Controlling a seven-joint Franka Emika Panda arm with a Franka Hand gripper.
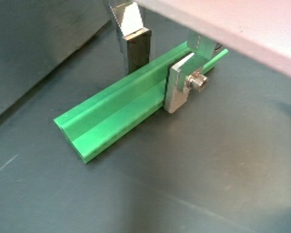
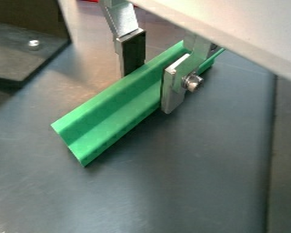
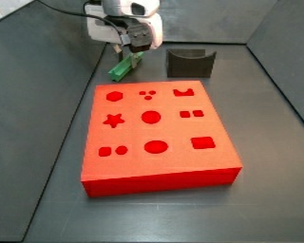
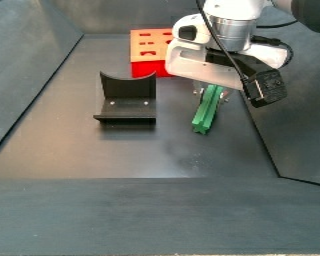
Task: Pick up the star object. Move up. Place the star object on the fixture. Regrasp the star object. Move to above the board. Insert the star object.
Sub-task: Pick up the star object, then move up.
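On the dark grey desk [image 3: 41,142], the star object [image 1: 117,114] is seen lying flat, beside the board [image 3: 161,133] and apart from the fixture [image 4: 125,98]. The gripper [image 2: 156,65] is lowered over it, its fingers [image 1: 182,84] closed on it, one on either side of the peg's end.

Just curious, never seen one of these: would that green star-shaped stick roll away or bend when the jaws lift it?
The star object looks like rigid plastic with straight edges, so probably stiff. Its ridges rest flat on the floor, so it likely won't roll. It looks small and probably light. The gripper stands around one end with its jaws either side, so it might tilt when lifted.
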